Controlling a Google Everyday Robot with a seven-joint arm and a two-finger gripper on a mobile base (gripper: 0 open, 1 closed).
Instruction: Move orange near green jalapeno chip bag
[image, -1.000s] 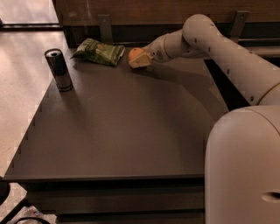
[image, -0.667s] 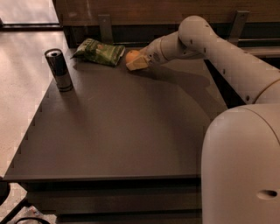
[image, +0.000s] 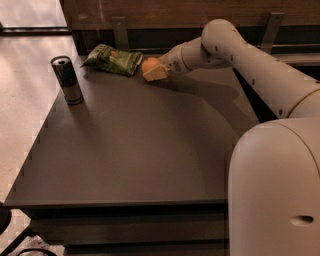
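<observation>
The orange (image: 149, 64) sits at the far side of the dark table, just right of the green jalapeno chip bag (image: 112, 59), almost touching its right edge. The bag lies flat and wrinkled near the table's back edge. My gripper (image: 154, 71) reaches in from the right on the white arm (image: 235, 47), and its pale fingers wrap the orange's front and right side. The orange is low, at or just above the table surface; I cannot tell whether it rests on it.
A tall dark drink can (image: 67, 80) stands upright near the table's (image: 140, 150) left edge, in front of the bag. A wooden wall with metal brackets runs behind the table. My robot's white body (image: 275, 190) fills the lower right.
My gripper has carried the orange a little to the left, closer to the chip bag. The can and the bag have not moved.
</observation>
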